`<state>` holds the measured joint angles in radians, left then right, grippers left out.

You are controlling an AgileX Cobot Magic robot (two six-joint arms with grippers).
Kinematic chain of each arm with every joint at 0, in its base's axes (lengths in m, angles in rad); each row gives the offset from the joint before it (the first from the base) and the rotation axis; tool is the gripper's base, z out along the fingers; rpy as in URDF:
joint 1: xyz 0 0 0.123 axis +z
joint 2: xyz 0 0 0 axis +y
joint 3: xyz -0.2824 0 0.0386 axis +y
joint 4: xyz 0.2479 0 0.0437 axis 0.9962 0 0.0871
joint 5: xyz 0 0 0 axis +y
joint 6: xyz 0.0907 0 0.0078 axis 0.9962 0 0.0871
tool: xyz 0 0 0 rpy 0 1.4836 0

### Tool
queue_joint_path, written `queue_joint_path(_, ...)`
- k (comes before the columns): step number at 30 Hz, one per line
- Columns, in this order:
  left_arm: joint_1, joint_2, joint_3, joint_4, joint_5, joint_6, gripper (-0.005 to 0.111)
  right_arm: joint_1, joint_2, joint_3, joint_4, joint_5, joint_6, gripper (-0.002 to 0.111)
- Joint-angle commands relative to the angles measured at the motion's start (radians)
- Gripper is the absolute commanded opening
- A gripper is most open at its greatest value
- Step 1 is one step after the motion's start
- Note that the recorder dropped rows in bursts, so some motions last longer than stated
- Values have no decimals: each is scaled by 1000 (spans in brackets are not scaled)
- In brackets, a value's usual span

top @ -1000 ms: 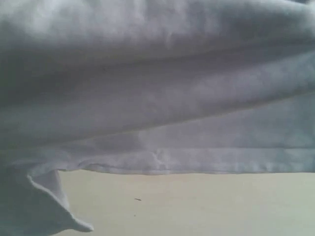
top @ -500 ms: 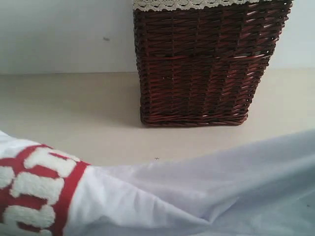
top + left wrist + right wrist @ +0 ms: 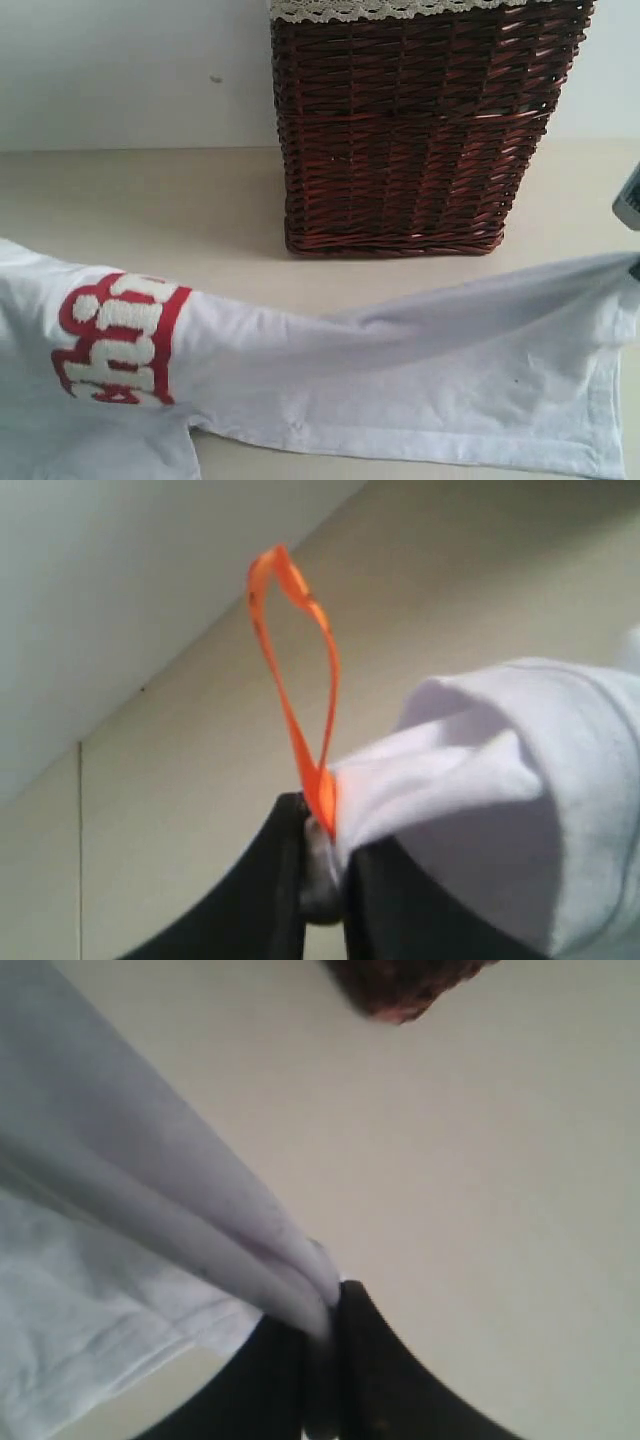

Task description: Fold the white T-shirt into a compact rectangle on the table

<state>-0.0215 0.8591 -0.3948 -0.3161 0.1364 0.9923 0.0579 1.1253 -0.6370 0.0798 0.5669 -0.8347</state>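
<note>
Clamping noted on both sides. Left gripper (image 3: 322, 830): black fingers (image 3: 270, 880) together on a bunched fold of the white T-shirt (image 3: 500, 780), with an orange ribbon loop (image 3: 287, 712) caught in the same pinch and standing up from it. No gap shows between the jaws beyond the cloth itself.

Right gripper (image 3: 325, 1315): fingers likewise closed on a gathered edge of the shirt, the fabric running away from the pinch in long taut folds. Cream table surface lies beyond it, and a blurred dark corner of the wicker basket (image 3: 410, 985) shows further out.

Exterior view — the shirt stretches across the front of the table (image 3: 150, 200) from the left edge of the picture to the right. Its right end draws up to a narrow point at the right edge, where only a sliver of grey and dark hardware is visible. Fuzzy white lettering outlined in red (image 3: 120, 335) sits on the left part, tipped on its side. A stitched hem runs along the lower right edge of the cloth.

Behind the shirt and clear of it stands the basket, dark brown, with white lace trim (image 3: 380, 10) at its rim. Pale wall (image 3: 120, 70) at the back.
</note>
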Motion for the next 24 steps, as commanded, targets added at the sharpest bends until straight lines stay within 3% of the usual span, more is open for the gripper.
queue_joint_path(1,3,172,5,-10,-263,3,4,1,107,0,0,-323,-15,0)
queue_joint_path(4,3,259,5,-10,-360,-1,21,1,159,0,23,-405,55,0)
queue_joint_path(6,3,302,5,-10,-416,-1,43,1,179,0,23,-440,58,3)
queue_joint_path(9,3,332,5,-10,-494,-5,79,1,185,0,23,-475,58,17)
queue_joint_path(11,3,337,5,-12,-522,-5,84,1,185,0,23,-500,58,32)
queue_joint_path(15,-1,319,5,-14,-528,-72,72,1,185,0,28,-523,80,60)
queue_joint_path(17,-12,301,5,-14,-500,-159,60,1,176,0,69,-543,94,62)
queue_joint_path(21,-63,253,-7,-10,-321,-201,29,1,133,0,167,-548,185,50)
queue_joint_path(24,-126,225,-53,-10,-122,-201,1,1,92,0,179,-484,219,24)
